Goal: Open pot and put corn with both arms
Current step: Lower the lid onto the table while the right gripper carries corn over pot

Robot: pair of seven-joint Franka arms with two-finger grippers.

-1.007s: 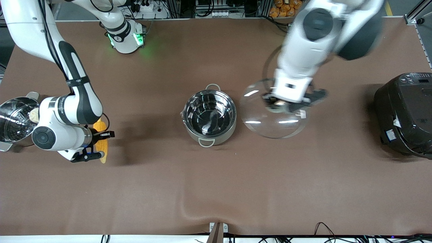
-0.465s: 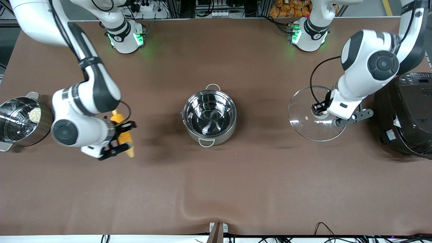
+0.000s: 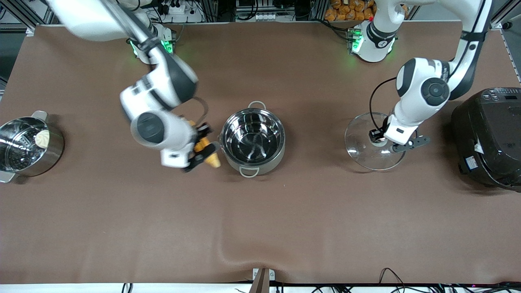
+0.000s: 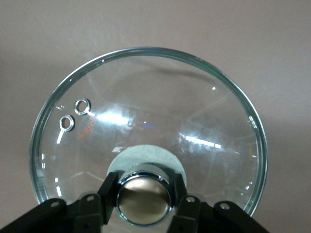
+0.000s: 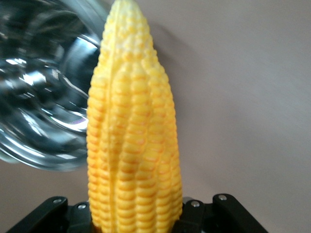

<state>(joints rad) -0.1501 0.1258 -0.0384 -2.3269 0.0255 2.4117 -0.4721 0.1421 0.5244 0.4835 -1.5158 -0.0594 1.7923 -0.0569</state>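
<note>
The shiny steel pot (image 3: 252,140) stands open in the middle of the table, and part of it shows in the right wrist view (image 5: 43,97). My right gripper (image 3: 202,151) is shut on the yellow corn (image 3: 211,156) and holds it in the air just beside the pot's rim, on the side toward the right arm's end. The cob fills the right wrist view (image 5: 133,136) between the gripper's fingers (image 5: 133,216). My left gripper (image 3: 382,140) is shut on the bronze knob (image 4: 143,196) of the clear glass lid (image 3: 360,142). It holds the lid low over the table between the pot and the cooker.
A steel steamer pot (image 3: 24,146) with a white bun stands at the right arm's end of the table. A big black cooker (image 3: 488,138) stands at the left arm's end, close to the lid. The brown cloth has a ridge (image 3: 228,252) near the front edge.
The right arm has carried the corn from beside the steamer pot to the open pot's rim. The left arm has moved the lid away from the pot toward the cooker and lowered it.
</note>
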